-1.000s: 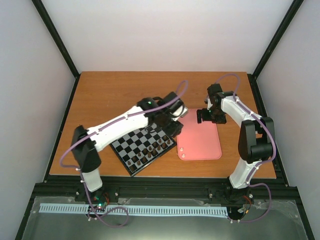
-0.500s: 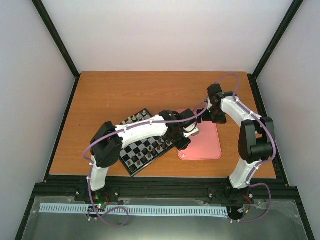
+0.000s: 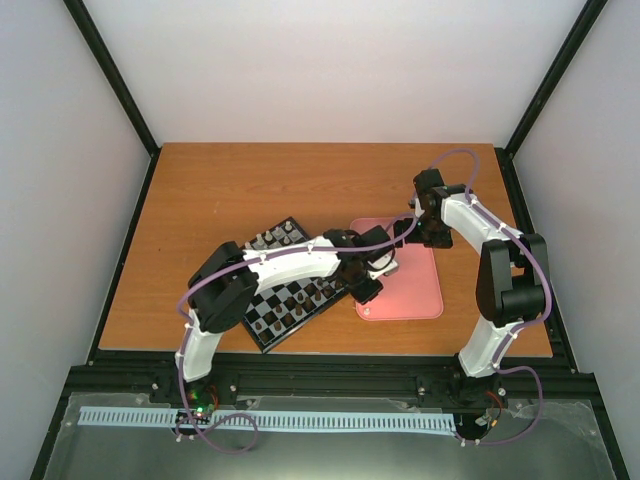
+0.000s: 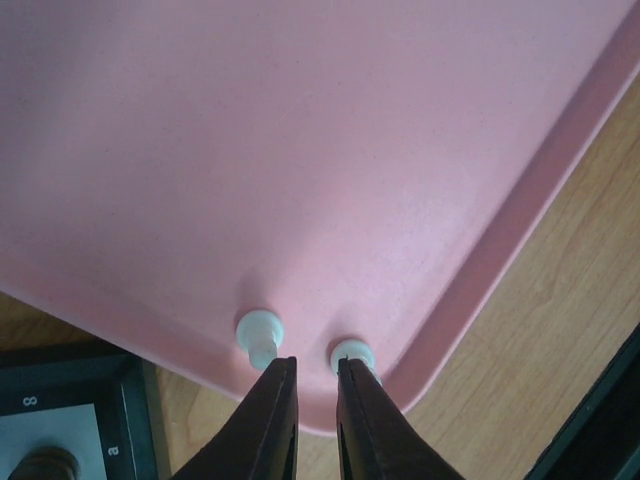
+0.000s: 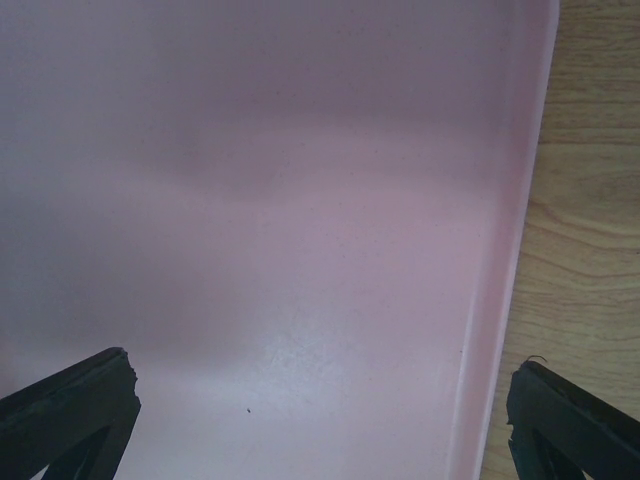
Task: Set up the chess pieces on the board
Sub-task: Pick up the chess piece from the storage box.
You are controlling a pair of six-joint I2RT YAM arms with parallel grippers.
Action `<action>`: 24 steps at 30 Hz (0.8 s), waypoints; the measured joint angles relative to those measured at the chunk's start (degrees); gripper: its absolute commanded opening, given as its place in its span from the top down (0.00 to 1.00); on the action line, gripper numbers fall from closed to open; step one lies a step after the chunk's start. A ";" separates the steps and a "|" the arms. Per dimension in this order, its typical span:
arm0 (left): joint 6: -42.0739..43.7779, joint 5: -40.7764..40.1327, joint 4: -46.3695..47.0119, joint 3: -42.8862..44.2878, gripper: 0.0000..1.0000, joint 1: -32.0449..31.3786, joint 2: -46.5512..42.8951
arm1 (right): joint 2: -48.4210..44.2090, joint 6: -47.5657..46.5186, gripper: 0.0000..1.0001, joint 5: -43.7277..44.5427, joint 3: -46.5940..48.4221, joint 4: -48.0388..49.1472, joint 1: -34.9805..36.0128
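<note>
Left gripper (image 4: 316, 366) almost closed, lower centre, nothing between; two chess pieces (image 4: 260, 332) on pink tray (image 4: 300, 150) sit just beyond tips, so grip seems misaimed.

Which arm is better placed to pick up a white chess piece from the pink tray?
Left. The left gripper, nearly closed, hangs at the two white pieces in the tray's near corner, next to the board. The right gripper hovers open over bare tray, no piece in its view.

Overhead view; wrist close-ups over tray (image 3: 415, 285)
</note>
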 measured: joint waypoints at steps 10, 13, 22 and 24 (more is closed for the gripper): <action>-1.49 -2.40 2.05 -1.55 0.76 0.00 1.36 | 0.00 -0.04 0.00 -0.15 0.00 0.02 0.00; -1.90 -2.84 2.64 -1.55 0.76 0.00 1.40 | 0.00 -0.09 0.00 -0.17 0.00 0.02 0.02; -2.25 -2.89 3.74 -1.90 0.78 0.00 1.57 | 0.02 -0.24 0.00 -0.20 0.00 0.02 0.02; -2.27 -3.06 4.52 -2.45 0.77 0.00 1.38 | 0.02 -0.24 0.00 -0.26 0.00 0.02 0.02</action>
